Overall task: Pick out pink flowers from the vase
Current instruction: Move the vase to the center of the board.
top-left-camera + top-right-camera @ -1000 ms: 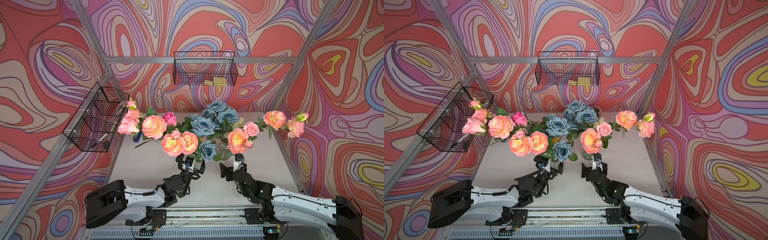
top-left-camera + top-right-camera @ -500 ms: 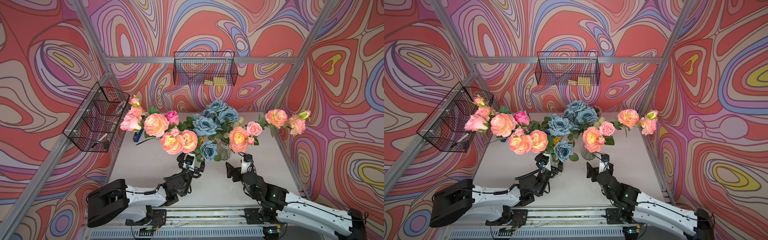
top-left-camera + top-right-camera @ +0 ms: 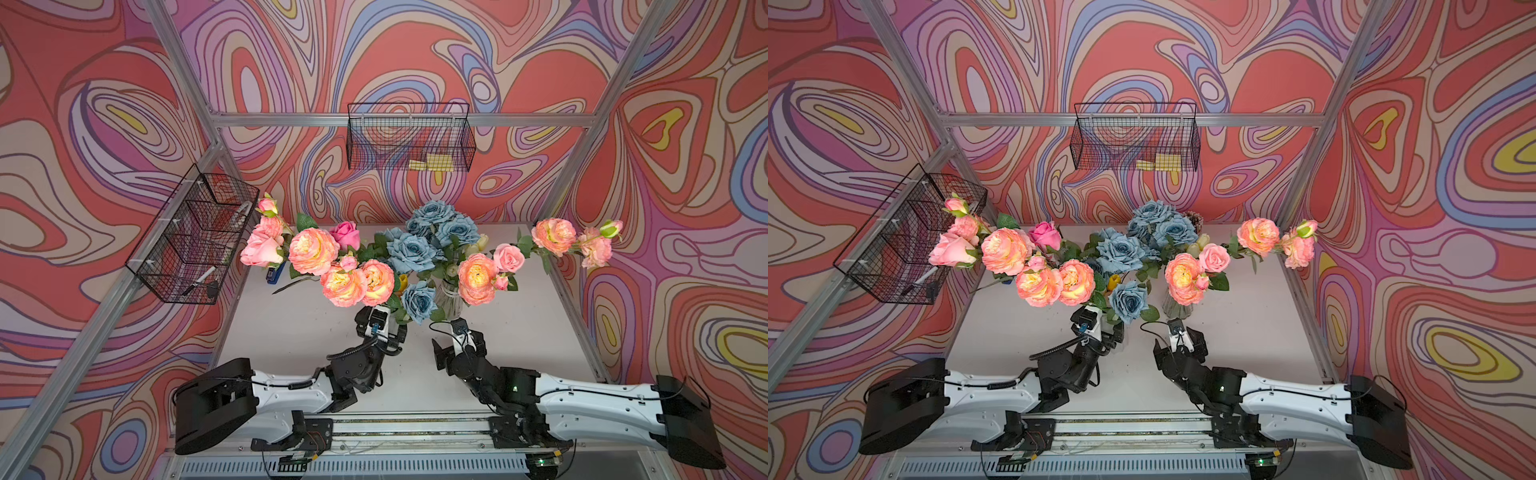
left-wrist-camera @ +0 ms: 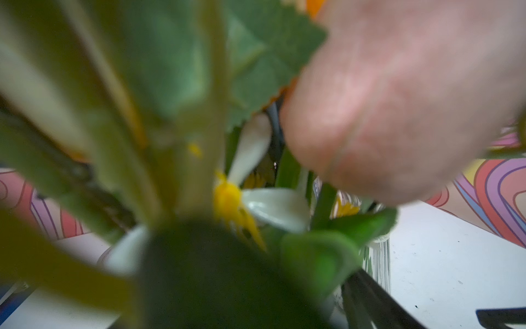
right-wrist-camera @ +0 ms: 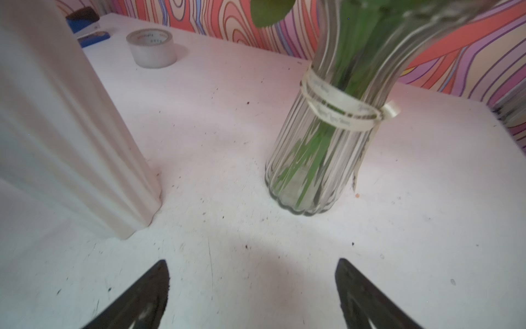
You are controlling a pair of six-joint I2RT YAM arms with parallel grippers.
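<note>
Pink flowers spread in two bunches in both top views. A left bunch (image 3: pixel 313 250) leans over my left gripper (image 3: pixel 384 328), and a right bunch (image 3: pixel 478 276) rises from the clear ribbed glass vase (image 3: pixel 451 297). My left gripper sits deep among green stems and leaves. In its wrist view only one dark finger (image 4: pixel 370 299) shows beside a blurred pink bloom (image 4: pixel 412 99), so its jaws are hidden. My right gripper (image 5: pixel 252 273) hangs open and empty over the table, short of the glass vase (image 5: pixel 318 148).
A tall white vase (image 5: pixel 71 128) stands close beside my right gripper. Dusty-blue roses (image 3: pixel 415 249) fill the middle. A tape roll (image 5: pixel 150 48) and a blue stapler (image 3: pixel 276 272) lie behind. Wire baskets hang on the left wall (image 3: pixel 195 245) and back wall (image 3: pixel 409 137).
My right arm has drawn back from the glass vase toward the table's front. The left pink bunch has shifted slightly. My left gripper stays among the stems.
</note>
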